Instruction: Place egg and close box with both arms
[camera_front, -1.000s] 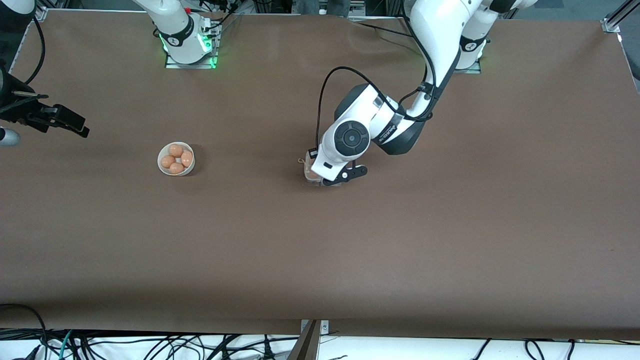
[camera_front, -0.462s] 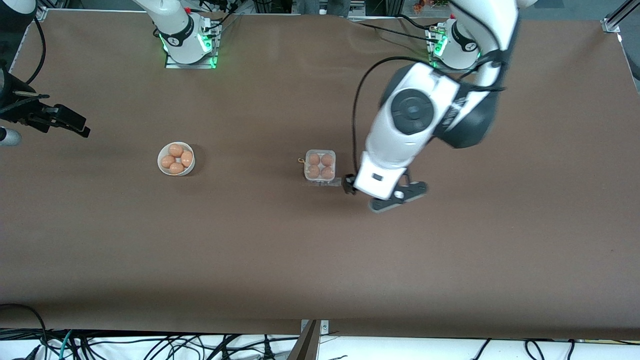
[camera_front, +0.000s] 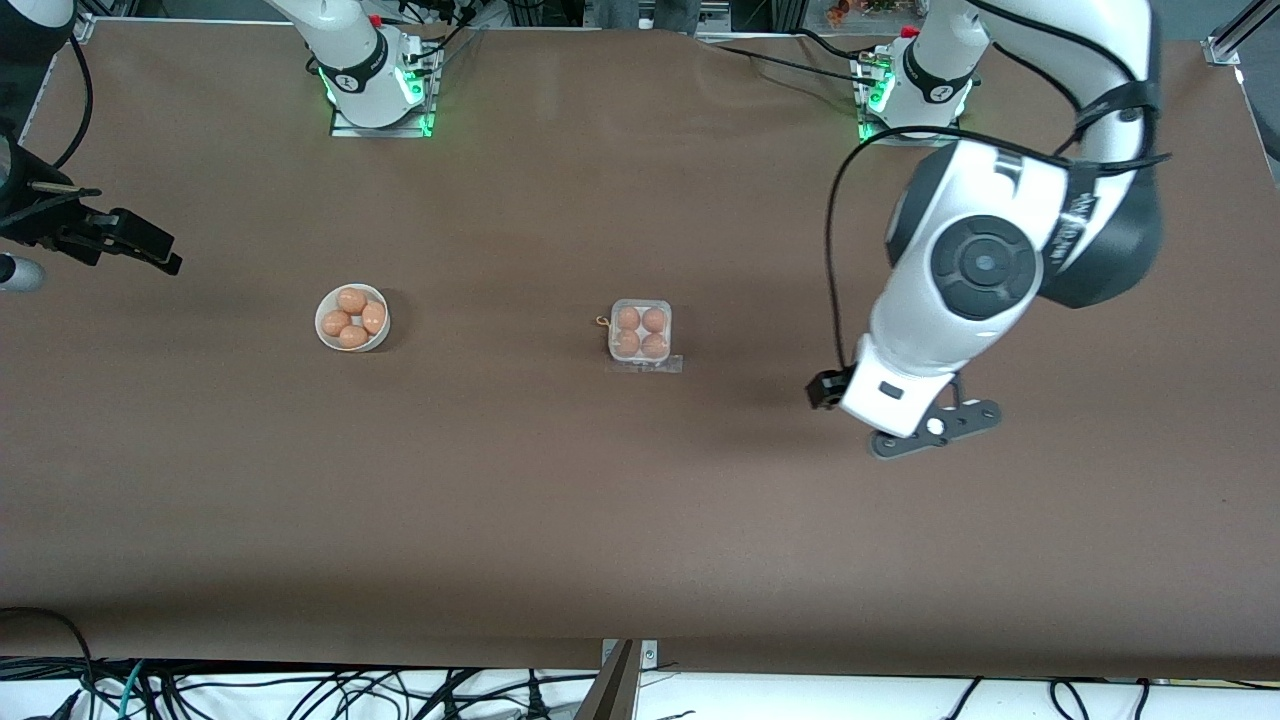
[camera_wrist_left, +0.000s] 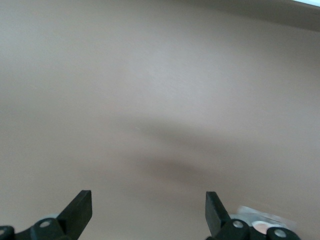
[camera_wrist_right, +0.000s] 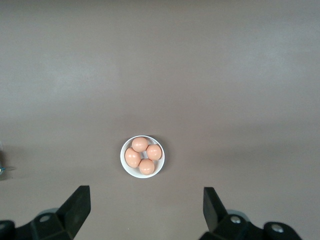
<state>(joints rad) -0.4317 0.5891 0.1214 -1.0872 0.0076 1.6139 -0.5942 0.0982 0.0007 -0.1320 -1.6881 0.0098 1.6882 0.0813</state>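
The clear egg box (camera_front: 641, 331) stands in the middle of the table with several brown eggs (camera_front: 628, 318) in its cells. A clear plastic flap (camera_front: 645, 364) lies flat on its side nearer the camera. My left gripper (camera_front: 935, 430) hangs over bare table, away from the box toward the left arm's end. In the left wrist view it (camera_wrist_left: 148, 197) is open and empty. My right gripper (camera_front: 150, 250) waits at the right arm's end of the table. It (camera_wrist_right: 147, 195) is open and empty.
A round white bowl (camera_front: 381, 338) with several brown eggs stands toward the right arm's end from the box. It also shows in the right wrist view (camera_wrist_right: 157, 167). The arm bases (camera_front: 375, 95) stand at the table's edge farthest from the camera.
My left arm has lifted off the box and swung toward its own end of the table, uncovering the box. The right arm has not moved.
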